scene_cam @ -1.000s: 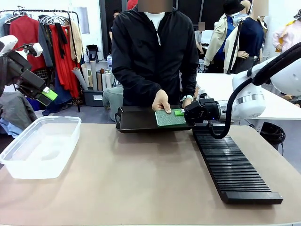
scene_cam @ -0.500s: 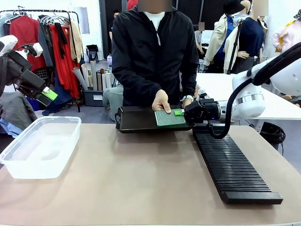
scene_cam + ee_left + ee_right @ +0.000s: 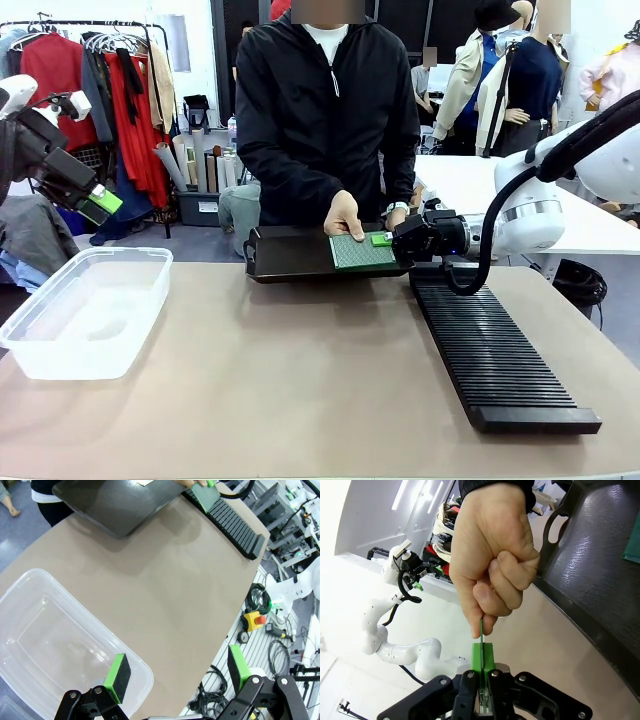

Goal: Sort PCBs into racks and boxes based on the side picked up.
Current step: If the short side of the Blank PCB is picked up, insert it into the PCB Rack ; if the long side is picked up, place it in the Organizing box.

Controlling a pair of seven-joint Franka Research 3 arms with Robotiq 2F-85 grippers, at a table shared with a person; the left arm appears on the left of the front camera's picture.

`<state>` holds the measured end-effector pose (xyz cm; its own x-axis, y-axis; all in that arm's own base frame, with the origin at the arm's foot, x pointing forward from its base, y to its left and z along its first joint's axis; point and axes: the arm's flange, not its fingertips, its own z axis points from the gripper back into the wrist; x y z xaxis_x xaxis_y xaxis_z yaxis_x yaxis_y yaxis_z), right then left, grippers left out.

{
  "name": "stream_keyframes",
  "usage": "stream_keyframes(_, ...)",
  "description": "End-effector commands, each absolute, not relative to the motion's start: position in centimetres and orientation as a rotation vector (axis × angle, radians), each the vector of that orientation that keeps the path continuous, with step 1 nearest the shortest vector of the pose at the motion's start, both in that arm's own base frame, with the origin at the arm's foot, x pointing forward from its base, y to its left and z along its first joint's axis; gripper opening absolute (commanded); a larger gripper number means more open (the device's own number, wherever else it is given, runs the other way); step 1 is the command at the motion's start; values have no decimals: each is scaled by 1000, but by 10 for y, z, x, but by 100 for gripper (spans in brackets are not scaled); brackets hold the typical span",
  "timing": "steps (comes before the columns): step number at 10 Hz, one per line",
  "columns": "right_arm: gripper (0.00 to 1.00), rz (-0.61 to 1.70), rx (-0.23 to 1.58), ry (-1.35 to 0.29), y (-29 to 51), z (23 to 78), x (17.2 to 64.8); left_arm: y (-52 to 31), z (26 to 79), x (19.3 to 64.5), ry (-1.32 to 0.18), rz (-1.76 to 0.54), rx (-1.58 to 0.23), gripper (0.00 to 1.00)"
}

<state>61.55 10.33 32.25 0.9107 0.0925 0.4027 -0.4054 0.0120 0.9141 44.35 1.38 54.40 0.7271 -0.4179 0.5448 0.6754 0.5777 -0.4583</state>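
Right gripper (image 3: 482, 650) is in at the far edge of the table (image 3: 300, 390), its green pads pressed together on a thin green PCB (image 3: 206, 496), which the right wrist view shows edge-on, standing straight up out of the pads. The person's hand (image 3: 492, 555) is on that same board, thumb and curled fingers pinching its edge just above the pads, so hand and gripper both have hold of it. That board is held in front of the right part of the dark tray (image 3: 290, 255), close to the far end of the black slotted rack (image 3: 495, 350). Its dotted face is turned to the front, with the person's other hand (image 3: 343, 214) at the tray's right end. The rack runs from the tray's end toward the near right side of the table. Over on the left, the left gripper (image 3: 177, 672) hangs raised with its pads spread wide and nothing between them, above the near corner of the clear plastic box (image 3: 70, 350), which sits at the table's left edge.
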Motion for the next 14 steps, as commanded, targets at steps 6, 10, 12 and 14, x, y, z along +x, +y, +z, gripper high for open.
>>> stream_keyframes(6,0,397,1515,-257,104,324,615,14,545,443,-406,-664,-705,100)
stream_keyframes(10,0,397,1515,-257,104,324,615,14,545,443,-406,-664,-705,100)
stream_keyframes(12,0,397,1515,-257,104,324,615,14,545,443,-406,-664,-705,100)
stream_keyframes(14,0,397,1515,-257,104,324,615,14,545,443,-406,-664,-705,100)
